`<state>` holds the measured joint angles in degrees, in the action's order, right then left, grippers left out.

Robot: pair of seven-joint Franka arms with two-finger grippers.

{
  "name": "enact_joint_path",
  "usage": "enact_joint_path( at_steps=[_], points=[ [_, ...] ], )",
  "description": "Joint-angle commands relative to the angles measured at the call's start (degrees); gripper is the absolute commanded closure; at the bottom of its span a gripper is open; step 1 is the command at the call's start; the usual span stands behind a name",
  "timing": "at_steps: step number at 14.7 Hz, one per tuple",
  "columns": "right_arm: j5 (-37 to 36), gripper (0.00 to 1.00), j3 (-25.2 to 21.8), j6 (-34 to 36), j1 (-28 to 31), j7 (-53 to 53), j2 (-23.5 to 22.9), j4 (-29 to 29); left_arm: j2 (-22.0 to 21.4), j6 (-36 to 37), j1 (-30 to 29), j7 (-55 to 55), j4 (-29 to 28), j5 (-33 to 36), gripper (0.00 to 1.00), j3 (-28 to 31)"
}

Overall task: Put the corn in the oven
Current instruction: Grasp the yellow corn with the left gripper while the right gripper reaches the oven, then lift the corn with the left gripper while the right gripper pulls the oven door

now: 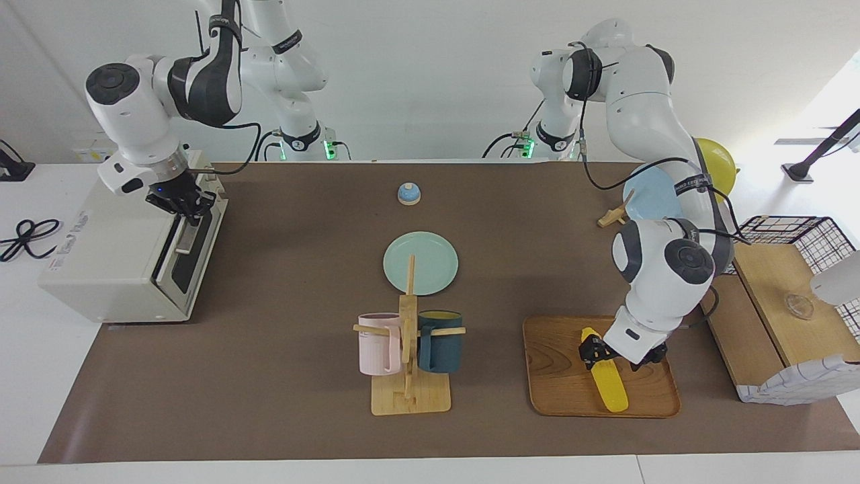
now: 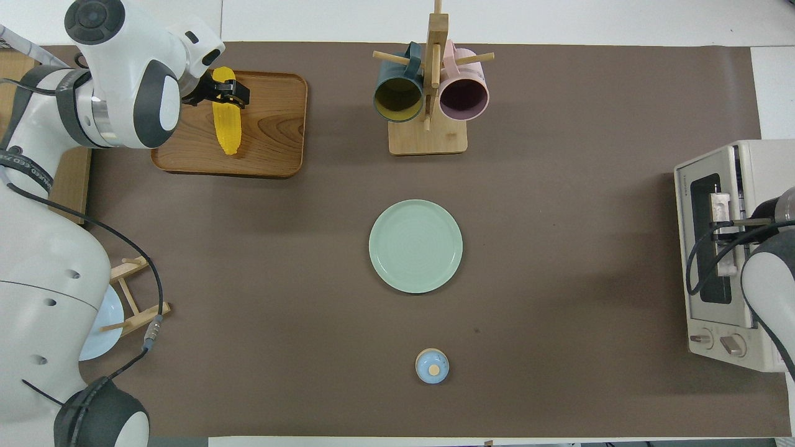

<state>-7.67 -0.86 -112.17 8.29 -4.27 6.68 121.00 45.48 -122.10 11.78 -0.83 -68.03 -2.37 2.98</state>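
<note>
Facing view: left gripper [image 1: 621, 355], fingers spread, straddles the corn [image 1: 605, 372] on the wooden tray [image 1: 557, 376] at five o'clock. Right gripper [image 1: 183, 205], fingers pressed together, pinches the oven [image 1: 107, 262] handle [image 1: 183, 232].

Overhead view: corn at eleven o'clock looks stiff, light, smooth; grip mid-cob.

A brown table [image 1: 282, 376] carries oven [image 1: 121, 259], tray [image 1: 557, 376], plate [image 1: 433, 259].

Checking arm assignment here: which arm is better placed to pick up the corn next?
Left. The left gripper is open and down at the corn on the wooden tray. The right gripper is shut on the oven door handle at the table's other end.
</note>
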Motion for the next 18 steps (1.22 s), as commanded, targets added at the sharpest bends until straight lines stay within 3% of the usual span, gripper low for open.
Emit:
enact_joint_path(
  at_steps=[1, 4, 5, 6, 8, 10, 13, 14, 18],
  points=[
    [1.68, 1.00, -0.28, -7.87, 0.50, 0.58, -4.31, 4.33, 3.21, -0.95, -0.44, 0.48, 3.61, 0.44, 0.00, -0.08],
    [3.27, 1.00, -0.28, -9.20, -0.73, 0.75, -5.28, 4.42, 3.21, -1.73, -0.35, 0.48, 2.64, 0.35, 0.00, -0.17],
    [3.36, 1.00, -0.19, -9.21, -0.82, 0.93, -5.28, 4.42, 3.21, -1.13, -0.35, 0.48, 2.73, 0.35, 0.18, -0.34],
    [3.36, 1.00, -0.19, -9.38, -0.90, 0.93, -5.28, 4.51, 3.21, -0.69, -0.35, 0.48, 2.91, 0.35, 0.51, -0.43],
    [3.36, 1.00, -0.19, -9.47, -1.34, 0.93, -5.28, 4.77, 2.95, 0.98, -0.35, 0.48, 3.08, 0.35, 1.00, -0.43],
    [3.45, 1.00, -0.19, -11.65, -1.26, 0.84, -6.94, 5.21, 2.25, 2.73, -0.35, 0.48, 3.08, 0.35, 1.00, -0.43],
    [3.45, 1.00, -0.19, -16.83, -1.95, 1.02, -8.09, 7.32, -4.76, 9.58, 0.53, -1.26, 1.77, -4.20, 1.00, -0.08],
    [3.45, 1.00, -0.19, -18.94, -3.00, 1.02, -8.09, 8.28, -8.79, 11.52, 0.70, -3.80, -1.45, -4.48, 1.00, -0.08],
    [3.45, 1.00, -0.19, -22.81, -2.84, 1.02, -9.58, 11.18, -28.22, 8.21, 8.50, -13.29, -27.10, -4.57, 1.00, -0.26]
  ],
)
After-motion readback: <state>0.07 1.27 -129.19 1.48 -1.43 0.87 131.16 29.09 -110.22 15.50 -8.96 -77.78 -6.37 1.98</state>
